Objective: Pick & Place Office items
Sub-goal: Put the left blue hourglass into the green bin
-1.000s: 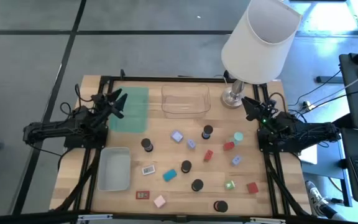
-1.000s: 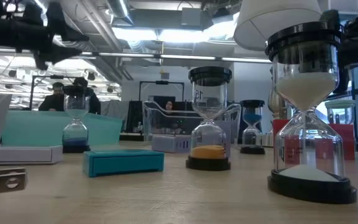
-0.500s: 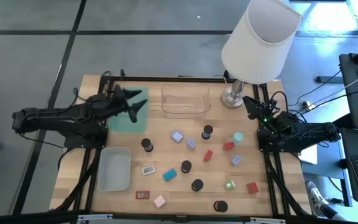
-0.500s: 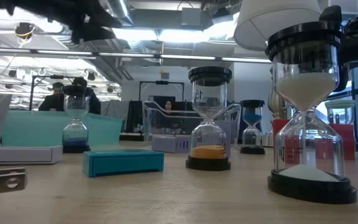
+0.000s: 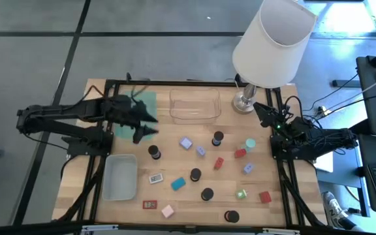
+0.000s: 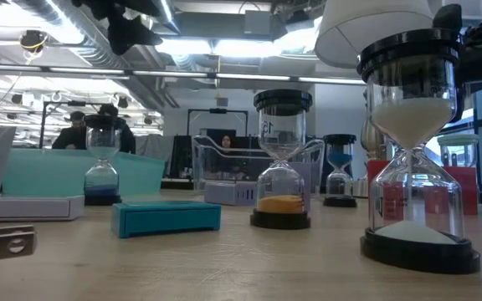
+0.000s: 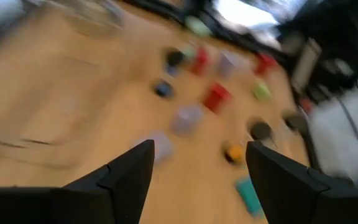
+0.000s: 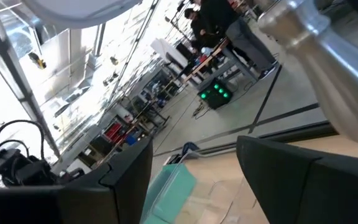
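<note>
Left gripper reaches out over green mat, jaws open, empty. Right gripper parked by lamp base, jaws apart, empty. Office items scattered beyond left jaws; clear tray, grey tray empty.

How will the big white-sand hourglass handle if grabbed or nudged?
The white-sand hourglass stands tall on a narrow footprint, so a high push likely tips it. On its side, the round black end caps would probably let it roll. The clear bulbs look fragile and maybe slippery; gripping the caps seems safer.
</note>
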